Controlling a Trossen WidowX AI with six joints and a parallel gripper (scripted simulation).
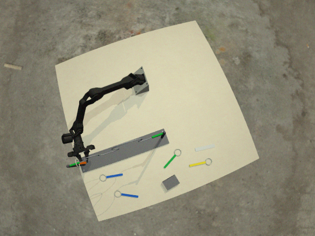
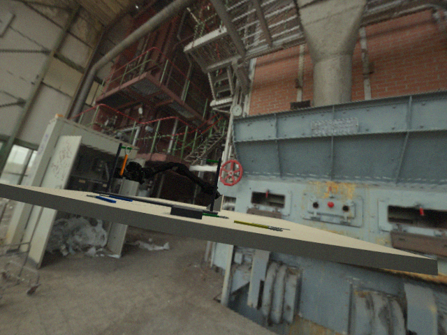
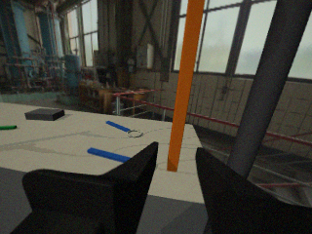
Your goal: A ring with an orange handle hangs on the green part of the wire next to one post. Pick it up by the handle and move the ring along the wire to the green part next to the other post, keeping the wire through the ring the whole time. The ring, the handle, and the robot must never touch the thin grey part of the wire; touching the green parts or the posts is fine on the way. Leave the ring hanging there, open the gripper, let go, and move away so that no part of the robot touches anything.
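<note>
The ring [image 1: 76, 162] hangs around the green part [image 1: 72, 164] [image 2: 123, 147] of the wire beside the left post [image 1: 67, 166] [image 2: 115, 164] [image 3: 267, 88]. Its orange handle [image 1: 83, 162] [image 2: 124, 164] [image 3: 185, 83] points down. My gripper [image 1: 84, 161] [image 2: 123, 174] [image 3: 176, 149] is partly open. In the wrist view the handle's lower end shows in the gap between the fingertips, with space on both sides; its exact depth is unclear. The other green part [image 1: 157, 135] [image 2: 211, 160] is at the right post [image 1: 163, 134] [image 2: 216, 183]. The grey wire [image 1: 146, 139] bends between them.
A dark base strip [image 1: 127, 152] lies under the wire. On the table [image 1: 193, 88] lie two blue-handled rings, a green-handled ring [image 1: 170, 161], a yellow-handled ring [image 1: 197, 164], a grey block [image 1: 171, 182] and a pale strip [image 1: 204, 147]. The right finger is on the left post's side.
</note>
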